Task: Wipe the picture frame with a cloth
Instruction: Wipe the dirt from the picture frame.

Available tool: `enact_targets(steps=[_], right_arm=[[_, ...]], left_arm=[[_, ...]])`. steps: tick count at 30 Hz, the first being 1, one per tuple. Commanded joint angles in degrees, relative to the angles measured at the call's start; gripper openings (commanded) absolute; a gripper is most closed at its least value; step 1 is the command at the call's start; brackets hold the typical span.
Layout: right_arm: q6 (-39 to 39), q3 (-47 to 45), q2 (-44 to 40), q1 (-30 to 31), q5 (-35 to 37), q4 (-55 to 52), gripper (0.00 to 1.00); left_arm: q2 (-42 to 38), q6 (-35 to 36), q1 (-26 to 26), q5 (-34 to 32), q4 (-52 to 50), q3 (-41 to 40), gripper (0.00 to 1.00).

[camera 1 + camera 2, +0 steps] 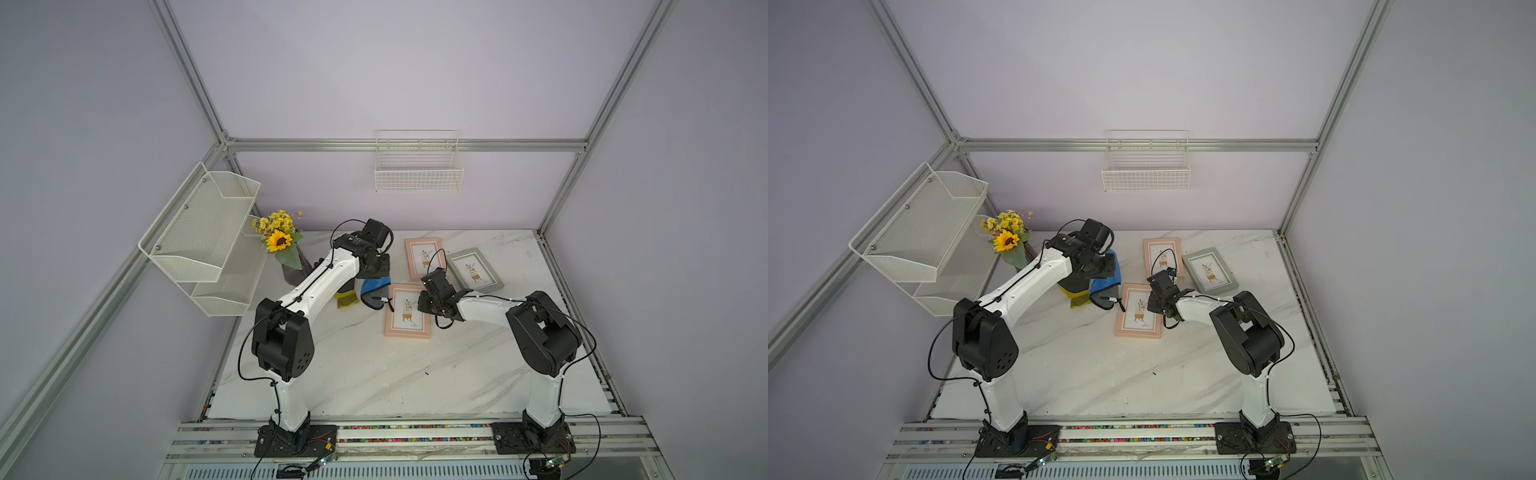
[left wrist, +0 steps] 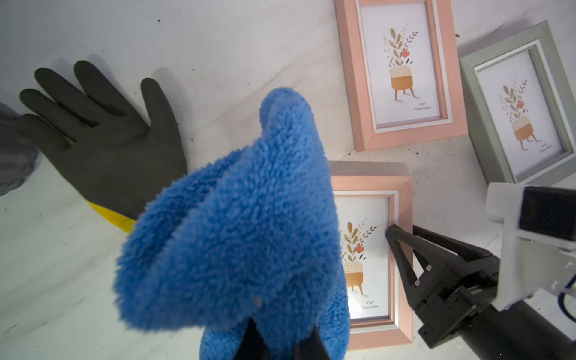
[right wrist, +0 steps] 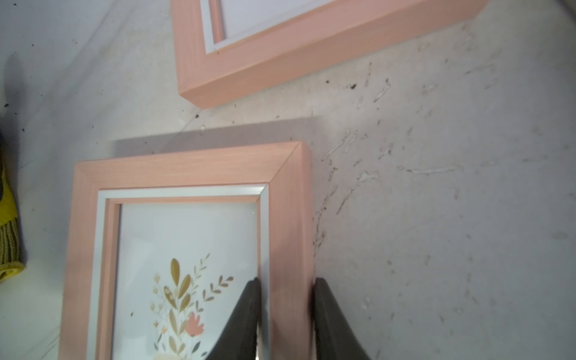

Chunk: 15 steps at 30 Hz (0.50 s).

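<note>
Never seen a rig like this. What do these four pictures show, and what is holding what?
The left arm and right arm are robots mounted at the front edge of a marble table. Two pictures come from one camera pair overhead; the other two from a camera on each wrist. On the table lie a nearer pink frame, a farther pink frame, a grey frame, a black-and-yellow glove and a vase of flowers. The left tool is shut on a blue cloth beside the nearer pink frame. The right tool pinches that frame's side border, probably to steady it.
</note>
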Motion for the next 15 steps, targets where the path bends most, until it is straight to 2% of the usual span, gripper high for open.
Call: enact_targets(steps=[1,6,15], right_arm=[[0.2,-1.4,1.1,0.1,-0.3,-3.6,0.29],[0.1,-1.2,1.1,0.1,-0.1,-3.7,0.29],[0.2,-1.3,1.8,0.1,0.0,-3.4,0.29]], left_arm=[[3.0,2.4,-0.6,3.0,5.2,2.6,0.0],[8.4,3.5,-3.6,4.0,6.9,1.6,0.0],[12.1,-0.3,-9.2,6.3,6.3,-8.9,0.0]])
